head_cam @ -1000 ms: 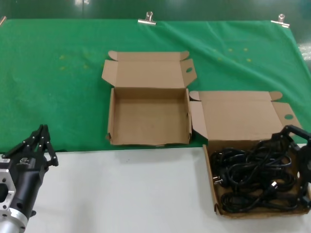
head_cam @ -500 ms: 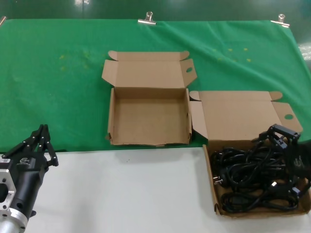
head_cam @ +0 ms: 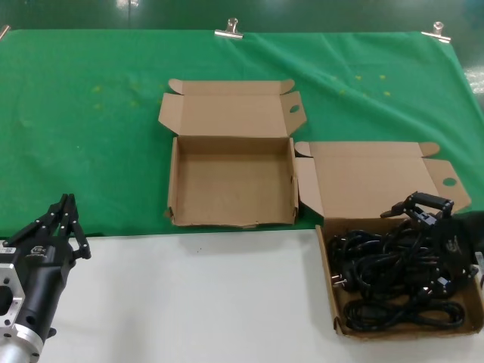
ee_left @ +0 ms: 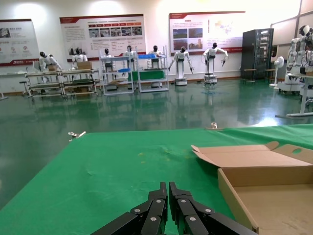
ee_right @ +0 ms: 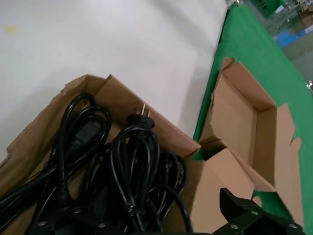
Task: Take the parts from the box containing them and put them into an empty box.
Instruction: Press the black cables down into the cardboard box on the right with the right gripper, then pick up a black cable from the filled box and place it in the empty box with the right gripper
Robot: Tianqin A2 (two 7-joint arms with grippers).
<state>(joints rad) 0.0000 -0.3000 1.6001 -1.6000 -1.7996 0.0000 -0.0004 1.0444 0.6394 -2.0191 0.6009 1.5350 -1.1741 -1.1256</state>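
Note:
The black power cords (head_cam: 386, 265) lie tangled in the right-hand cardboard box (head_cam: 327, 265) at the table's front right. My right gripper (head_cam: 427, 246) is open wide, low over the right part of the tangle, holding nothing. In the right wrist view the cords (ee_right: 132, 161) lie between its spread fingers (ee_right: 244, 210), inside the box wall (ee_right: 161, 129). The empty box (head_cam: 231, 204) stands open at the middle, on the green cloth; it also shows in the left wrist view (ee_left: 264, 191) and the right wrist view (ee_right: 239, 122). My left gripper (head_cam: 68, 204) is shut and parked at the front left (ee_left: 168, 188).
A green cloth (head_cam: 91, 136) covers the far half of the table, held by metal clips (head_cam: 229, 30). The near half is a white surface (head_cam: 212, 302). Both boxes' lids (head_cam: 370, 178) lie open toward the back.
My right gripper has moved left from the box's right edge to over the cords. The left arm, boxes and cords have not moved.

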